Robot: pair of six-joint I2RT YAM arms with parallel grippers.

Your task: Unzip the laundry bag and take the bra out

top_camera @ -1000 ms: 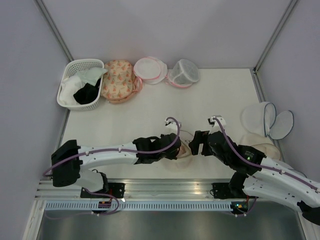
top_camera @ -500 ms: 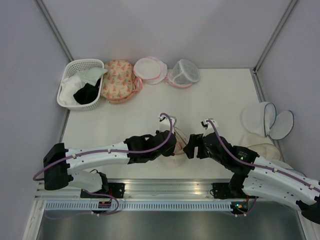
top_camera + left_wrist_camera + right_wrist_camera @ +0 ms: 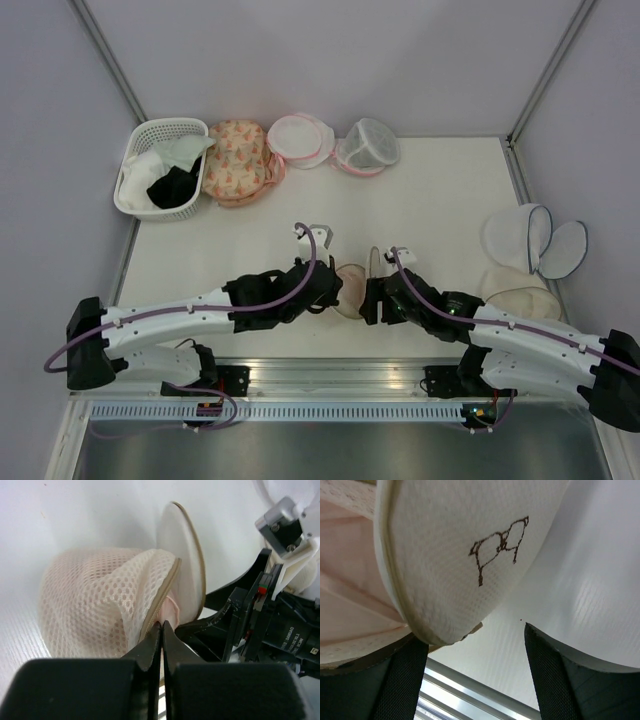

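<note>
We see the left gripper point(image 3: 161, 626) with its two black fingers pressed together on the pale pink bra in the round cream-white mesh laundry bag point(image 3: 95, 615), at the lip of its opening. The laundry bag lies on the white table point(image 3: 420, 190), near the front edge, between the two grippers. Its zip is undone. The round flap point(image 3: 445, 580), which carries a small black line drawing point(image 3: 500, 545), stands up and apart from the mesh dome. In the gap we see the soft pale pink bra point(image 3: 350, 595), which is inside the bag.

The right gripper point(image 3: 472, 634) has its fingers wide apart and grips nothing. The lower edge of the flap hangs just over the space between them, close to one finger, and we cannot tell whether it touches.

At the far edge of the table stands a white plastic basket point(image 3: 140, 140) with white and black garments. Beside it are a peach floral-print bag point(image 3: 235, 160) and two pink-trimmed white round bags point(image 3: 300, 140). At the right side lie blue-trimmed white mesh bags point(image 3: 530, 240).
</note>
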